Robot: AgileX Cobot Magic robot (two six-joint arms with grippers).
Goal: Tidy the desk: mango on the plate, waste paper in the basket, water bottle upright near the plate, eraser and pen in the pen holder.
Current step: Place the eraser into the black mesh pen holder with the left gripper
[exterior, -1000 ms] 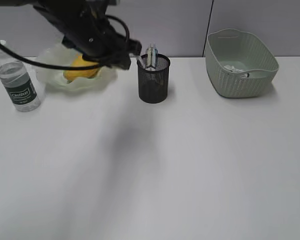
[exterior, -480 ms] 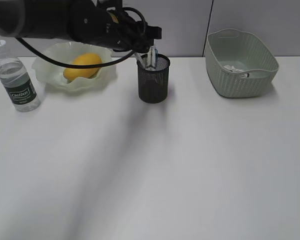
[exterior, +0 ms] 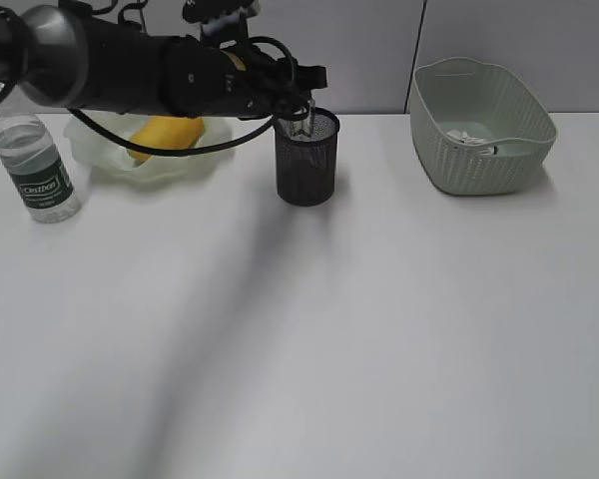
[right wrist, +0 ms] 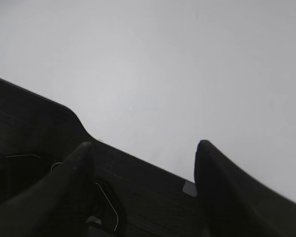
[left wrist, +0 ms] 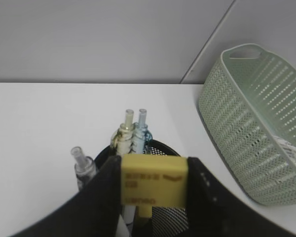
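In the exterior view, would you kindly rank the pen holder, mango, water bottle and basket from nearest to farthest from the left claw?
From the left claw:
1. Pen holder, directly beneath.
2. Mango, left, on the plate.
3. Basket, far right.
4. Water bottle, far left.

My exterior camera looks down slantwise across the counter (exterior: 379, 329). My left wrist camera hovers close over the pen holder (left wrist: 158, 148), which both views share; my right faces bare counter.

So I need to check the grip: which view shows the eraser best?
The left wrist view: the yellow eraser sits clamped between the left gripper's fingers above the pen holder. The exterior view hides it behind the arm; the right wrist view misses it.
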